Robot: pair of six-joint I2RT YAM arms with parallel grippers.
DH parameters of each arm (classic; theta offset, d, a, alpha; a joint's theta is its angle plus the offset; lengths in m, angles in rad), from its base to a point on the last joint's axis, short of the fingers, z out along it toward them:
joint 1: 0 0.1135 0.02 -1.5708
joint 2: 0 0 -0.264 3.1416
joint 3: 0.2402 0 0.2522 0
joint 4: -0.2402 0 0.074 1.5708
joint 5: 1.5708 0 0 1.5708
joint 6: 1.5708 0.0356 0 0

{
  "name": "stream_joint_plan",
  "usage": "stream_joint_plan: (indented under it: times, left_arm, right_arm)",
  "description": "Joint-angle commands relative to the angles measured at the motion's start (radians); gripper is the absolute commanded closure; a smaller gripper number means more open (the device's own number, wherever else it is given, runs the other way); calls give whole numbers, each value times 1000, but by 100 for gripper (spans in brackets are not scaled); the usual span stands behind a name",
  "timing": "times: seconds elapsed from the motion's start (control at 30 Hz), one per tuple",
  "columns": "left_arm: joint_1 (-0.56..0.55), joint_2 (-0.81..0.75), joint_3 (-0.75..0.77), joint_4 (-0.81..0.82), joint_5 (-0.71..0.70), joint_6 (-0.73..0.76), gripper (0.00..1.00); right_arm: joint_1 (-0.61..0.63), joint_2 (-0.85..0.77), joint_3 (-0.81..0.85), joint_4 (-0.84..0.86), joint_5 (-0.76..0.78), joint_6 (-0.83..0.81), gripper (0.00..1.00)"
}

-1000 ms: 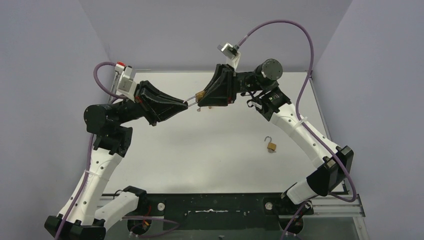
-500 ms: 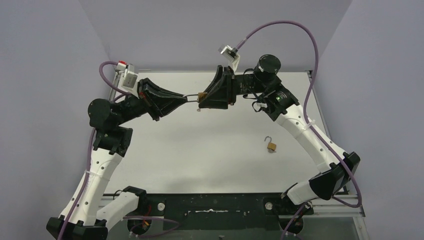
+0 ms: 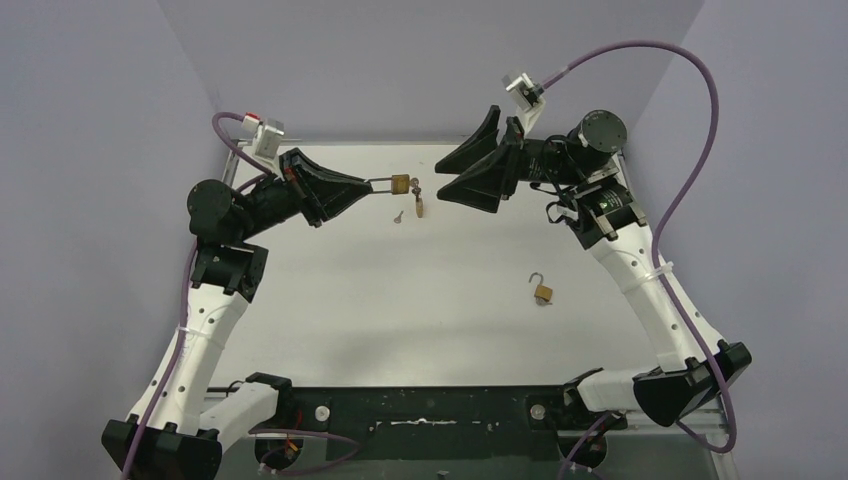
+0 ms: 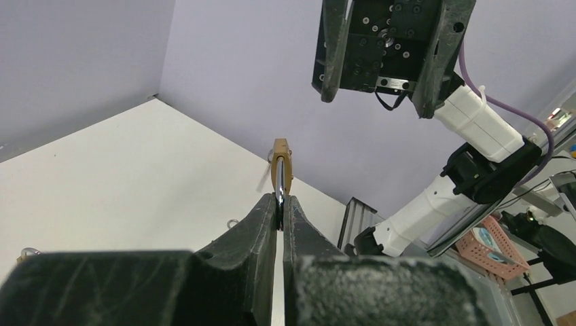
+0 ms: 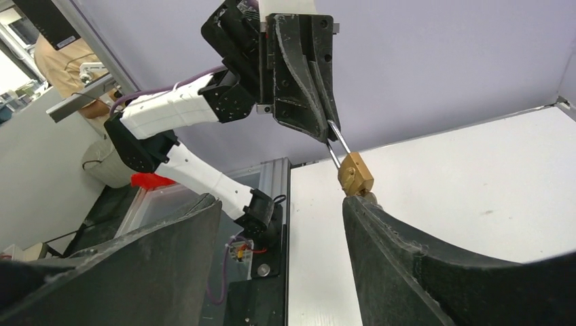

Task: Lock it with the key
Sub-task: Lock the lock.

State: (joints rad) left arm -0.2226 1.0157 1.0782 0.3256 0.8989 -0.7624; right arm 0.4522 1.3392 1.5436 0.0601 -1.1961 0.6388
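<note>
Padlock (image 3: 400,184), rigid and probably slick brass, sits clamped by its shackle (image 3: 382,183) in left gripper (image 3: 368,185); right gripper (image 3: 437,180) beside it gapes.

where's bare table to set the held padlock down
Widest free patch: the near half of the table, left of the open spare padlock. Crowded at the far middle, where left hand, held padlock, right hand and a small key cluster.

White table (image 3: 400,320), lavender walls (image 3: 400,60).
</note>
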Motion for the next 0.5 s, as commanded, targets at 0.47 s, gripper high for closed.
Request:
stream_joint_plan:
  times: [0.47]
  left_arm:
    - [5, -9, 66, 82, -6, -52, 100]
  right_arm:
    - [54, 20, 26, -169, 126, -212, 41]
